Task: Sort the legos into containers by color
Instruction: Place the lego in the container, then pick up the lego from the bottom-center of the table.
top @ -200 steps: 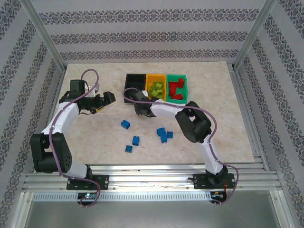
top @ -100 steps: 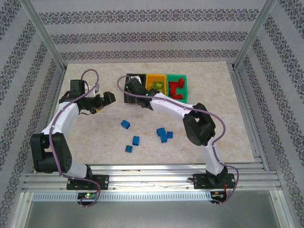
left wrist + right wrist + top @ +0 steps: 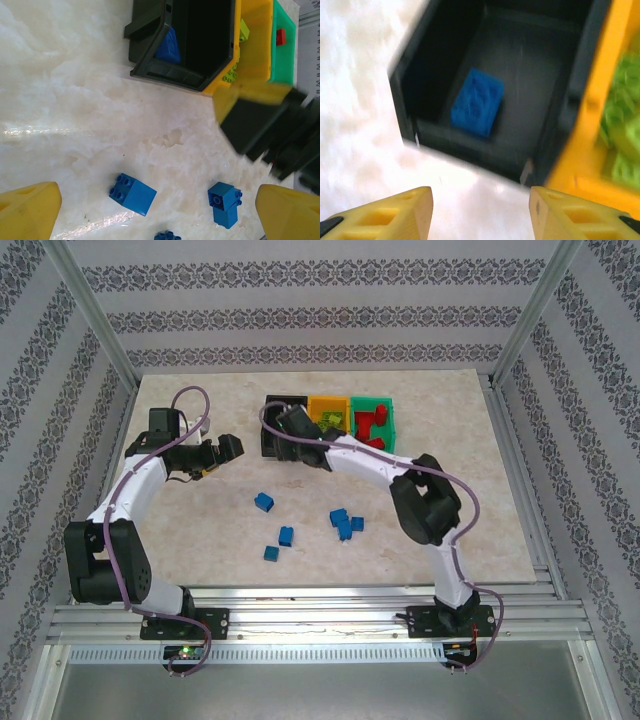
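While both arms reach out over the pale marbled table (image 3: pixel 470 460), the right arm (image 3: pixel 425 502) stretches far forward and to the left toward the row of bins, and the left arm (image 3: pixel 128 492) bends up along the left side of the board. Three bins stand side by side, touching, near the far edge: the black bin (image 3: pixel 280 403) on the left, the orange-yellow bin (image 3: pixel 325 400) in the middle and the green bin (image 3: pixel 373 399) on the right. The right gripper (image 3: pixel 290 432) hangs over the near part of the black bin; its wrist view shows the yellow fingers (image 3: pixel 385 215) spread apart with nothing between them, above the bin's near wall. The left gripper (image 3: pixel 226 449) hovers to the left of the bins, well apart from them, and its own fingers (image 3: pixel 27 210) are likewise spread wide and hold nothing. Inside the black bin lies one blue brick (image 3: pixel 477 102), flat on the floor near the left wall. Lime green bricks (image 3: pixel 330 421) fill the orange-yellow bin, and red bricks (image 3: pixel 372 430) sit in the green bin. Loose blue bricks (image 3: pixel 263 502) lie scattered on the table nearer the arm bases: one alone to the left, two just beside each other below it, and a small touching cluster to the right.
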Motion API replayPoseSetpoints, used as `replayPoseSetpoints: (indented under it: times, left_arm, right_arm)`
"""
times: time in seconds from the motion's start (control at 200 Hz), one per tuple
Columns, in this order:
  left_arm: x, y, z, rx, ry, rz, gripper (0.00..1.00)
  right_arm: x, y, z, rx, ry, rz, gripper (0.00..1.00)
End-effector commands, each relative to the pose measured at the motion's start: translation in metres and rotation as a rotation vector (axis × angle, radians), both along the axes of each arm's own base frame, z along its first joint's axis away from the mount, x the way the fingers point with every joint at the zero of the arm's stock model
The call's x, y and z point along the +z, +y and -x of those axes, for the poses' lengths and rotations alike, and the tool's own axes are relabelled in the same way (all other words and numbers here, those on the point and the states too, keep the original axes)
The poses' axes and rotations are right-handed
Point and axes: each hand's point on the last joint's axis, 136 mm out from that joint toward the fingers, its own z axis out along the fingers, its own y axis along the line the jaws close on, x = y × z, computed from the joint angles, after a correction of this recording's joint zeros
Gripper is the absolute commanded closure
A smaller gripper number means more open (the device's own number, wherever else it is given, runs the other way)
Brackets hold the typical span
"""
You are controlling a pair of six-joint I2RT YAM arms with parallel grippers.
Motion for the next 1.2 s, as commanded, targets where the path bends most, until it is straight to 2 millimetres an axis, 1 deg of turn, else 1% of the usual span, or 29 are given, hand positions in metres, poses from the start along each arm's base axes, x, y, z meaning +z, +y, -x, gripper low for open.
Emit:
replayPoseSetpoints:
  times: [0.0,0.055,0.15,0.25,0.33,0.42,0.5,0.6,0.814,0.884,0.939,1.004,1.079,1.194]
  left_arm:
    - [0.006,-0.003,0.001,-0.027,-0.008,-0.014,0.00]
    - [0.006,-0.003,0.002,-0.025,-0.007,-0.020,0.00]
    - [0.006,0.002,0.003,-0.008,-0.012,-0.046,0.00]
    - [0.005,0.005,0.005,0.003,-0.012,-0.072,0.00]
    - [0.005,0.002,0.005,-0.016,-0.013,-0.053,0.00]
    - [0.004,-0.001,0.004,-0.026,-0.008,-0.033,0.00]
    - [0.001,-0.002,0.003,-0.025,0.000,-0.024,0.00]
    - [0.002,-0.002,0.003,-0.025,-0.001,-0.022,0.00]
    - [0.002,0.002,0.004,-0.013,-0.006,-0.053,0.00]
    - [0.003,0.002,0.004,-0.014,-0.008,-0.056,0.00]
    - [0.003,0.003,0.004,-0.014,-0.009,-0.059,0.00]
    - [0.003,0.003,0.004,-0.011,-0.011,-0.063,0.00]
    - [0.003,0.002,0.004,-0.014,-0.010,-0.060,0.00]
    - [0.002,0.000,0.004,-0.020,-0.005,-0.048,0.00]
  right_arm:
    - [0.029,-0.013,0.032,0.031,-0.016,-0.050,0.46]
    - [0.023,-0.025,0.052,0.043,0.014,-0.039,0.46]
    - [0.003,-0.052,0.089,0.047,0.086,0.006,0.46]
    - [-0.014,-0.076,0.123,0.050,0.166,0.022,0.46]
    - [-0.024,-0.092,0.143,0.043,0.213,0.045,0.45]
    - [-0.033,-0.105,0.156,0.026,0.246,0.075,0.45]
    - [-0.041,-0.113,0.159,0.010,0.261,0.107,0.45]
    - [-0.050,-0.113,0.159,0.004,0.282,0.130,0.44]
    - [-0.068,-0.089,0.158,0.049,0.333,0.167,0.44]
    - [-0.077,-0.088,0.158,0.048,0.349,0.199,0.45]
    - [-0.081,-0.087,0.158,0.041,0.355,0.216,0.49]
    - [-0.081,-0.084,0.157,0.041,0.349,0.216,0.54]
    - [-0.075,-0.079,0.153,0.045,0.329,0.197,0.59]
    - [-0.063,-0.070,0.144,0.050,0.290,0.169,0.63]
